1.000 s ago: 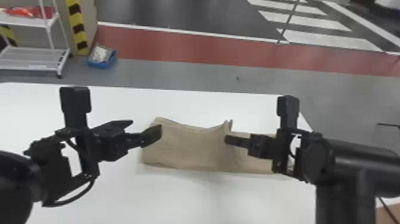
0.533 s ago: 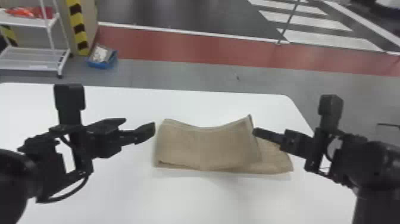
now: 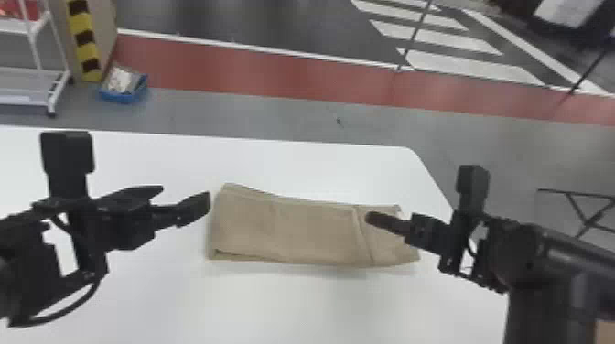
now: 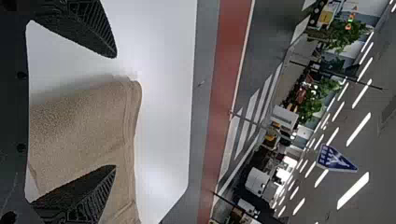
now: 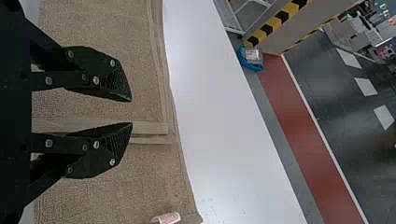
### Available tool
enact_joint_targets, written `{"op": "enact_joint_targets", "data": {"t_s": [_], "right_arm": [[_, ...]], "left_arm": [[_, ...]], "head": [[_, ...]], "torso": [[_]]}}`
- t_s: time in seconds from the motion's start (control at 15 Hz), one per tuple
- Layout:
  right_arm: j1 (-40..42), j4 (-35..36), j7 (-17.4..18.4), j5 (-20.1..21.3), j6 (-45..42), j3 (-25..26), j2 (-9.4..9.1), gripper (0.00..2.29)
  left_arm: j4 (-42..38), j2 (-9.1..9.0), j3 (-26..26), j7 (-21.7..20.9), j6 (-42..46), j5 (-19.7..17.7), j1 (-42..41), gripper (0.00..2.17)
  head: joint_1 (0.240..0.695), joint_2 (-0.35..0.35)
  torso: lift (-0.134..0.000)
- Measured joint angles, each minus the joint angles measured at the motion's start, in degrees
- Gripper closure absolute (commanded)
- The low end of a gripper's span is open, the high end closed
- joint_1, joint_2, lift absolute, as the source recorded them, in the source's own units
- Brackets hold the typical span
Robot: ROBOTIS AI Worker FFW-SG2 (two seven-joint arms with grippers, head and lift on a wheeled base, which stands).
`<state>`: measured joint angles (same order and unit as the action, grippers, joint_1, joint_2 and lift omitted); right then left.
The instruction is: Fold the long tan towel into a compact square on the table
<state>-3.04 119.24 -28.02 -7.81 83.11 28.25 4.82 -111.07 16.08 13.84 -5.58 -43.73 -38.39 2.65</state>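
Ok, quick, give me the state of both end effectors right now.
Left end effector: open wide, holding nothing.
Right end effector: open slightly, holding nothing, over the tan towel.

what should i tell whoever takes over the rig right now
Left gripper: open, by the towel's left end.
Right gripper: fingers apart, over the towel near its right end; contact unclear.
Tan towel: on the white table, a long rectangle lying left to right.
Done: an upper layer lies over most of it, its edge short of the right end.
Left: fold the length into a compact square.
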Motion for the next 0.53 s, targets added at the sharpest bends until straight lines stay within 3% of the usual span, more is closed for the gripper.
{"op": "enact_joint_targets", "data": {"t_s": [0.53], "right_arm": [[-0.05,-4.45,0.16,11.78,-6.03,-8.28,-0.09,0.49]], "left_arm": [[0.27,0.14,-0.32,-0.74,0.0,-0.53,-0.94,0.03]], "head": [[0.695,-0.319]], "torso": [[-0.124]]}}
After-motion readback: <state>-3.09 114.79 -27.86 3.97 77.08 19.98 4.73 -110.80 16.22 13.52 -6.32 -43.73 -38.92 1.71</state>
